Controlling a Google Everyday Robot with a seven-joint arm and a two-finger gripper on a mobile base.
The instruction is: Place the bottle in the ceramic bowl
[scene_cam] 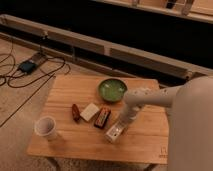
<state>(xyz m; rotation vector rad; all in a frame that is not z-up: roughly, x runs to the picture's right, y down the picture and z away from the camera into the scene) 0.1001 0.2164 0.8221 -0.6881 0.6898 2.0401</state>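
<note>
The white bottle [113, 133] lies on the wooden table [70, 145], near its front edge and right of the middle. My gripper [118, 128] reaches down onto it from the right, and the fingers are shut on the bottle, which rests on the tabletop. My arm hides the bottle's upper part. The glossy green ceramic bowl [112, 90] stands empty at the back of the table, behind the gripper and slightly to its left.
A white paper cup [46, 127] stands at the front left. Between cup and gripper lie a brown-red snack [75, 112], a pale flat packet [90, 111] and a dark red-and-black bar [102, 117]. Cables and a power brick [27, 65] lie on the floor at the left.
</note>
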